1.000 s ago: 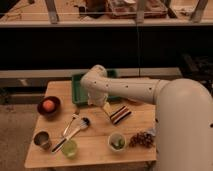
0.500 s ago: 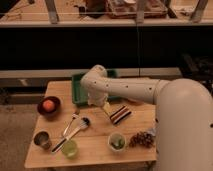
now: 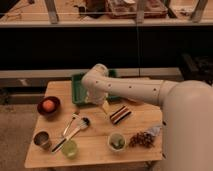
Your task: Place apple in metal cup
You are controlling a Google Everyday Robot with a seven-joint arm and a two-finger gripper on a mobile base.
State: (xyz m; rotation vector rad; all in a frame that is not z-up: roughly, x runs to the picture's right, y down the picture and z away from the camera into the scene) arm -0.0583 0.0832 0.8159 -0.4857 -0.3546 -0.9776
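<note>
The apple (image 3: 48, 105) is a small orange-red fruit lying in a dark maroon bowl (image 3: 41, 111) at the table's left side. The metal cup (image 3: 42, 140) stands upright near the front left corner, in front of the bowl and apart from it. My gripper (image 3: 104, 106) hangs below the white arm's bend over the middle of the table, to the right of the apple and well away from the cup. I see nothing held in it.
A green tray (image 3: 79, 90) sits at the back behind the arm. Utensils (image 3: 75, 127) lie left of centre, with a translucent green cup (image 3: 70, 148) in front. A striped dark object (image 3: 120, 114), a small cup with green contents (image 3: 116, 142) and dark grapes (image 3: 142, 138) lie to the right.
</note>
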